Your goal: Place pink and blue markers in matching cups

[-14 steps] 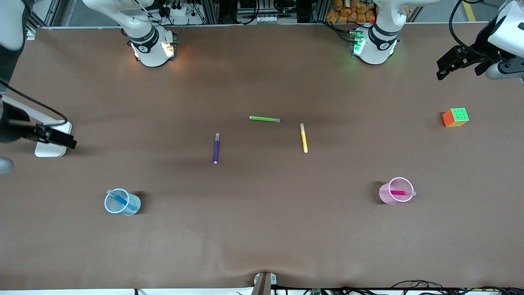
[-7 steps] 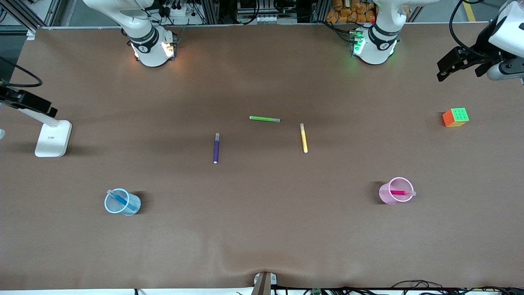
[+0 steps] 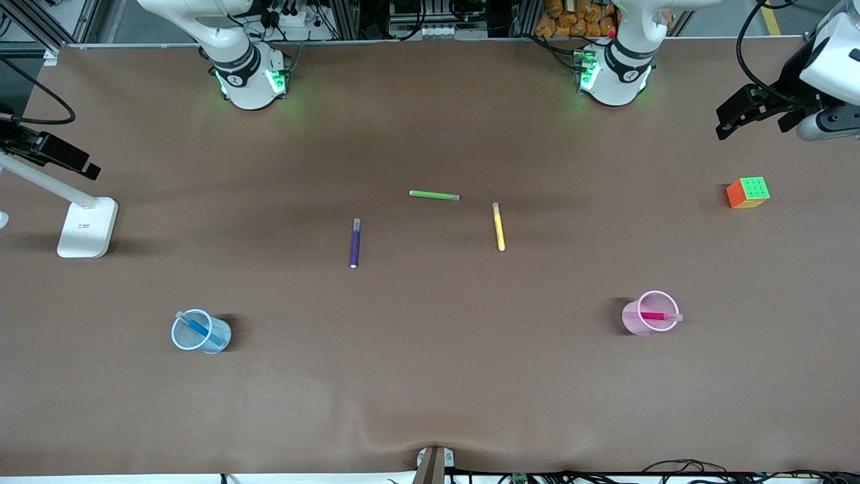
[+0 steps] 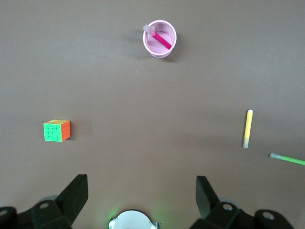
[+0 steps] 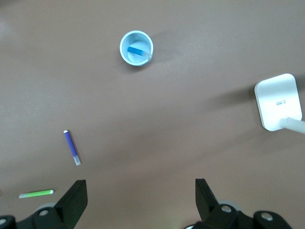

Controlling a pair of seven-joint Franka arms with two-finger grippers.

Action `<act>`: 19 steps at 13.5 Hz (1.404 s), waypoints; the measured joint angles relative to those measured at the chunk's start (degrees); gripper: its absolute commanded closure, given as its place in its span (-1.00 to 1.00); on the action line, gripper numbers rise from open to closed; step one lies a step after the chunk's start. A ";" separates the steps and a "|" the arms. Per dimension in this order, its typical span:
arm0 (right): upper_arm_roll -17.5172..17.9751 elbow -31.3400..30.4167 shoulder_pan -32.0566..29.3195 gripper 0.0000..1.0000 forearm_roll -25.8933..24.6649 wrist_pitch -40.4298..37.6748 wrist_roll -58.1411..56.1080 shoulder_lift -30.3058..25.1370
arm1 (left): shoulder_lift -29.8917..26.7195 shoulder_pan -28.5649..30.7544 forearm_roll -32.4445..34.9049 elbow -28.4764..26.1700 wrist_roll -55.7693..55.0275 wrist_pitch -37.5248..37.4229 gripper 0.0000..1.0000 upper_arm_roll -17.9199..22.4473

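The pink marker (image 3: 653,315) leans inside the pink cup (image 3: 633,324), toward the left arm's end of the table. The blue marker (image 3: 198,328) leans inside the light blue cup (image 3: 222,333), toward the right arm's end. The left wrist view shows the same pink marker (image 4: 162,40) in its cup (image 4: 172,44). The right wrist view shows the blue marker (image 5: 137,50) in its cup (image 5: 124,55). My left gripper (image 3: 723,128) hangs open and empty high over the table's edge (image 4: 142,187). My right gripper (image 3: 86,168) is open and empty above the other end (image 5: 141,188).
A dark purple pen (image 3: 355,243), a green pen (image 3: 434,195) and a yellow pen (image 3: 498,226) lie mid-table. A colourful cube (image 3: 748,192) sits near the left arm's end. A white stand (image 3: 84,228) with a slanted rod stands below my right gripper.
My right gripper has stayed high and drawn back toward the table's end. The light at the right arm's base turned from orange to green. The left arm barely shifted.
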 measured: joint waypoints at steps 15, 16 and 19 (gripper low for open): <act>0.09 5.40 1.14 -1.00 -1.41 -4.26 0.02 0.26 | 0.44 0.00 0.00 0.38 0.08 -0.02 -1.00 0.34; 0.07 5.40 1.14 -1.00 -1.44 -4.26 0.02 0.26 | 0.45 -0.01 0.00 0.38 0.08 -0.02 -1.00 0.34; -0.02 5.37 1.10 -1.00 -1.49 -4.26 0.03 0.31 | 0.50 -0.08 0.00 0.38 0.08 -0.48 -1.00 0.34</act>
